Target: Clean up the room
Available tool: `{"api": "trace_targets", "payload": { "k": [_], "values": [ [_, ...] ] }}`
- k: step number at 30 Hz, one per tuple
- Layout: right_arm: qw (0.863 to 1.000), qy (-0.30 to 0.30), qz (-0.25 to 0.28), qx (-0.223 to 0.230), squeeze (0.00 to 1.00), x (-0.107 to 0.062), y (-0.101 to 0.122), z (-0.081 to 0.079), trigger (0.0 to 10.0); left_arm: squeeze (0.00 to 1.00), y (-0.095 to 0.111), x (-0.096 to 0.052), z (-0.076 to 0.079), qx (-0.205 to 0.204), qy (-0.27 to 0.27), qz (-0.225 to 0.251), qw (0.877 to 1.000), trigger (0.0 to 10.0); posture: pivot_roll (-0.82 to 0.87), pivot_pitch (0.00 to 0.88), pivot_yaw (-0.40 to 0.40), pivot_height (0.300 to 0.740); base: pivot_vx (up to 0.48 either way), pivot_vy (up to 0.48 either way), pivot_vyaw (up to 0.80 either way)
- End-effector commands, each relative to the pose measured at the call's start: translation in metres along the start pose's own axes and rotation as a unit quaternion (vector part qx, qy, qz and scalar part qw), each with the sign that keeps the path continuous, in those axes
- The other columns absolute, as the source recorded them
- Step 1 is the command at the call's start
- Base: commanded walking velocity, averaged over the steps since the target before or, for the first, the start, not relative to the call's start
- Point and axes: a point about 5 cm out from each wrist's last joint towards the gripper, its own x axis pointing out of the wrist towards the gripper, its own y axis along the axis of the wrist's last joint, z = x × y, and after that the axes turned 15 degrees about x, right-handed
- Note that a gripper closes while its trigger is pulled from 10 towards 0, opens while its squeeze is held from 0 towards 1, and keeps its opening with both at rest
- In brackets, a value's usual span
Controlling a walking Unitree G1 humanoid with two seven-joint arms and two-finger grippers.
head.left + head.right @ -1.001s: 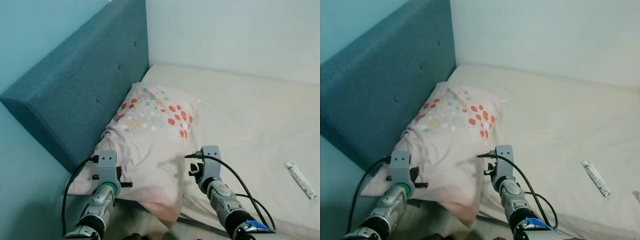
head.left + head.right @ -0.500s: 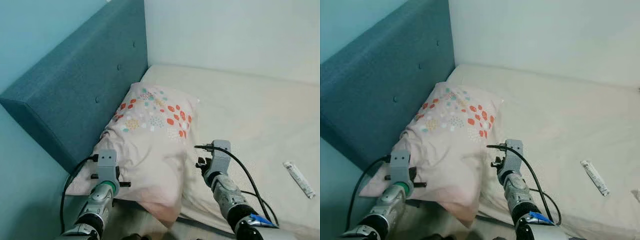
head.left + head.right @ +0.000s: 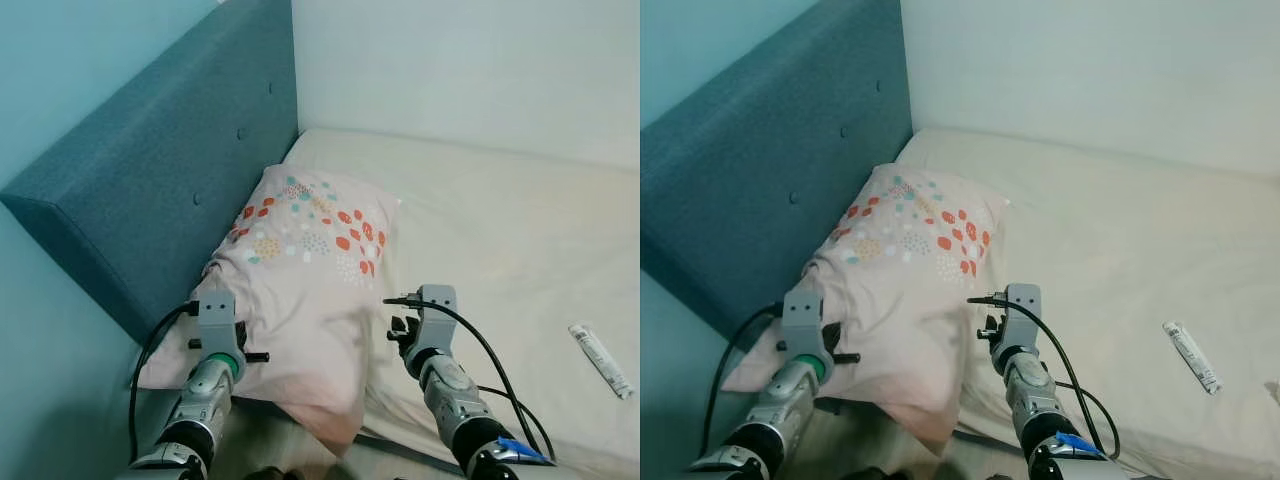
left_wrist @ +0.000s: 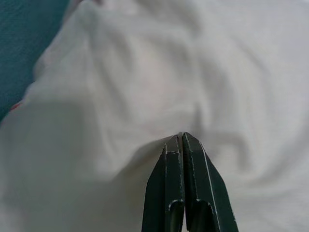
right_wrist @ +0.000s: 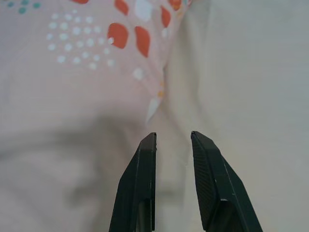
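Tidying a bed, by the look of it; pillow (image 3: 300, 290) taken as landmark.

Left of pillow: teal upholstered headboard (image 3: 150, 170), pillow's far edge leaning against it. Pillow itself pale pink, patch of red and teal dots toward its far end, lying skewed along headboard on cream sheet (image 3: 500, 230), near corner drooping over mattress edge.

Left gripper (image 4: 182, 140) at pillow's near left corner, low by mattress edge. Fingers pressed together, tips meeting pale fabric; nothing visibly pinched between them, only a crease running up to the tips.

Right gripper (image 5: 171, 137) at pillow's near right edge, above seam where pillow meets sheet. Fingers parted by a narrow gap, nothing between them, tips hovering just over fabric.

Right of pillow, well apart: small white tube (image 3: 600, 360) lying on sheet near bed's right side.

Judged step: straightening or lifting pillow from both sides.

Risks from here:
- Closed left fingers cannot take cloth; pushing on likely shoves pillow harder into headboard and bunches it.
- Right fingers straddling seam may nip sheet together with pillowcase, dragging sheet into wrinkles on any lift.
- Overhanging near corner could slide off bed if pillow pulled toward robot.
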Motion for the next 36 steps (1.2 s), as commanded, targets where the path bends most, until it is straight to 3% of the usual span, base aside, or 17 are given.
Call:
{"api": "trace_targets", "payload": {
  "k": [1,8,15,18,19,23,36],
  "values": [
    [1.0,-0.009,0.009,0.001,0.0,-0.002,-0.001,0.005,10.0,0.0,-0.001,-0.001,-0.001,-0.002,-0.005,0.004,1.0,10.0,0.1,0.0,0.084,0.74,0.0,0.0,0.0],
    [1.0,-0.006,0.019,-0.004,0.0,-0.001,0.003,0.004,10.0,0.0,0.0,-0.002,-0.007,0.045,-0.001,0.012,0.999,10.0,0.1,0.0,0.087,0.74,0.0,0.0,0.0],
    [0.999,-0.003,0.045,-0.012,0.0,0.0,0.012,0.001,10.0,0.0,0.012,0.0,-0.009,0.022,0.008,0.05,0.998,10.0,0.1,0.0,0.079,0.74,0.0,0.0,0.0],
    [0.997,-0.005,0.082,-0.008,0.0,0.0,0.021,0.0,10.0,0.0,0.028,0.0,-0.008,0.04,0.011,0.108,0.993,10.0,0.1,0.0,0.077,0.74,0.0,0.0,0.0],
    [0.997,-0.005,0.082,-0.008,0.0,0.0,0.021,0.0,10.0,0.0,0.028,0.0,-0.008,0.04,0.011,0.108,0.993,10.0,0.1,0.0,0.077,0.74,0.0,0.0,0.0],
    [0.993,0.015,0.112,-0.045,0.0,-0.001,0.027,-0.008,10.0,0.0,0.041,-0.001,-0.005,0.041,0.005,0.155,0.987,10.0,0.1,0.003,0.077,0.74,0.0,0.0,0.0],
    [0.992,-0.01,0.12,-0.027,0.0,-0.002,0.029,0.001,10.0,0.0,0.038,0.0,-0.009,0.022,0.008,0.137,0.99,10.0,0.1,0.0,0.081,0.74,0.0,0.0,0.0]
  ]
}}
